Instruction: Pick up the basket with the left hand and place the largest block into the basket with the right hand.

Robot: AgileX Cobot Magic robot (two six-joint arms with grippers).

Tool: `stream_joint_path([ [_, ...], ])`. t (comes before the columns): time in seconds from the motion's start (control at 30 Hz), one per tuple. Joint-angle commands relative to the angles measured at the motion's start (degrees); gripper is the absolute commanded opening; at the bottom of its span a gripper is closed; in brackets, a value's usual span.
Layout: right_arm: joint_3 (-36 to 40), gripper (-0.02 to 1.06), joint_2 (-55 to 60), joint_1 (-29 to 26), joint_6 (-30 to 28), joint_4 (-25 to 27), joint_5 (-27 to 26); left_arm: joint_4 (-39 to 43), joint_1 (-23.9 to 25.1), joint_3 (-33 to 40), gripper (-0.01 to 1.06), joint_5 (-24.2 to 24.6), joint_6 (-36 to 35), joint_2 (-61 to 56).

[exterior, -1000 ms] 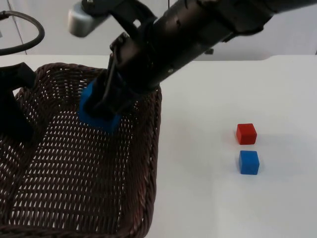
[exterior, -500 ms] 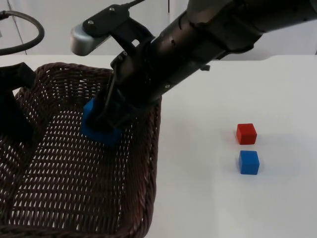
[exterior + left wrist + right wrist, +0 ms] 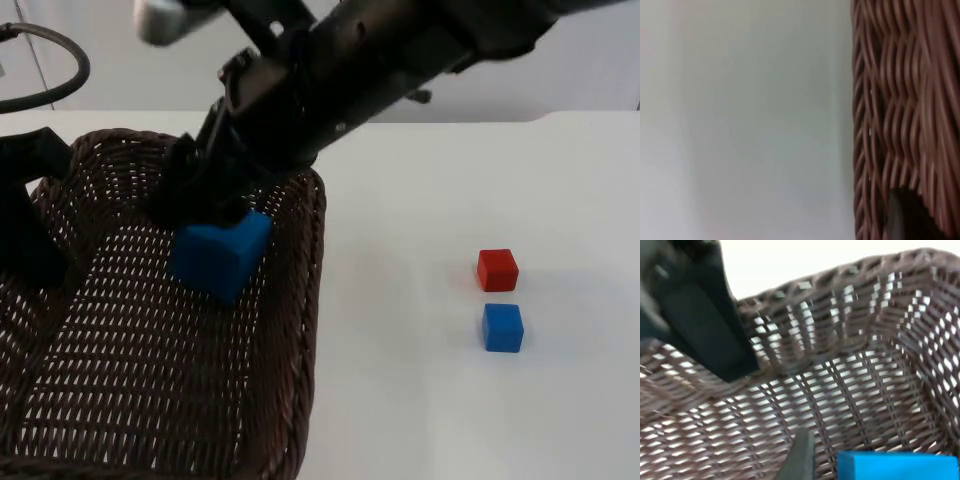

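While my left gripper (image 3: 25, 245) stays at the far-left rim of the basket (image 3: 300, 330), where I cannot tell how it stands, I see the large blue block (image 3: 220, 255) lying inside the basket near its right wall. My right gripper (image 3: 195, 195) hangs just above the block with its fingers apart, and a small red cube (image 3: 497, 270) and small blue cube (image 3: 502, 327) sit close together on the white table (image 3: 430, 400), well apart from the basket.

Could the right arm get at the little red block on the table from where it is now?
Probably yes: the red block sits in the open beside the small blue block, and the right gripper, over the basket, looks free.
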Motion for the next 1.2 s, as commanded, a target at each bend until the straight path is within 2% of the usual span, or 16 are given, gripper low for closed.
stream_joint_path([
  [0.0, -0.51, 0.78, -2.18, -0.03, 0.03, -0.13, 1.74, -1.89, 0.02, -0.18, 0.0, 0.41, 0.01, -0.78],
  [0.13, -0.51, 0.78, -4.84, -0.26, 0.03, -0.9, 5.3, -1.89, 0.02, -0.18, 0.0, 0.41, 0.01, -0.78],
  [0.2, -0.51, 0.78, -6.54, -0.66, 2.37, -4.39, 7.84, -1.89, 0.02, -0.18, 0.0, 0.41, 0.01, -0.78],
  [0.23, -0.51, 0.78, -6.54, -0.66, 2.37, -4.39, 7.84, -1.89, 0.02, -0.18, 0.0, 0.41, 0.01, -0.78],
  [0.37, -0.51, 0.78, -9.65, -2.93, 13.22, -12.45, 13.57, -1.89, 0.02, -0.18, 0.0, 0.41, 0.01, -0.78],
  [0.4, -0.51, 0.78, -9.65, -2.93, 13.22, -12.45, 13.57, -1.89, 0.02, -0.18, 0.0, 0.41, 0.01, -0.78],
  [0.47, -0.51, 0.78, -10.77, -4.83, 15.48, -13.69, 17.12, -1.89, 0.02, -0.18, 0.0, 0.41, 0.01, -0.78],
  [0.73, -0.4, 0.78, -13.94, -9.75, 15.53, -13.51, 27.09, -2.49, 0.02, -0.18, 0.0, 0.51, 0.01, -0.78],
  [1.17, -0.4, 0.78, -18.67, -10.44, 15.53, -15.92, 30.35, -2.34, 0.02, -0.18, 0.0, 0.28, 0.01, -0.78],
])
